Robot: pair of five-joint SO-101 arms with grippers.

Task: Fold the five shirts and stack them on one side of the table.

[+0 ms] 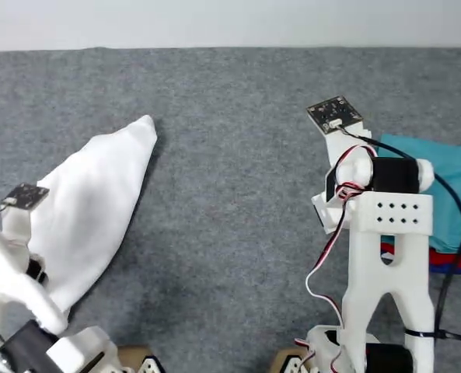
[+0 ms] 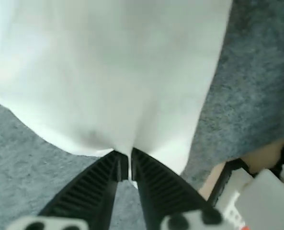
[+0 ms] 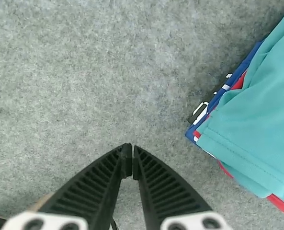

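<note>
- White shirt (image 1: 98, 202) lies on the table's left side, long axis diagonal, tapered tip pointing toward the far middle.
- left gripper (image 2: 130, 165) is angled down at the shirt's near edge, jaws pinched on the cloth.
- right gripper (image 3: 132, 160) is over the grey mat (image 3: 60, 72), jaws together and empty, near the folded stack (image 3: 256, 120).

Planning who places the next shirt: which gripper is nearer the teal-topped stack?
Right. The right gripper hangs over the grey mat just beside the stack; the left gripper is far off on the other side, shut on the white shirt.
</note>
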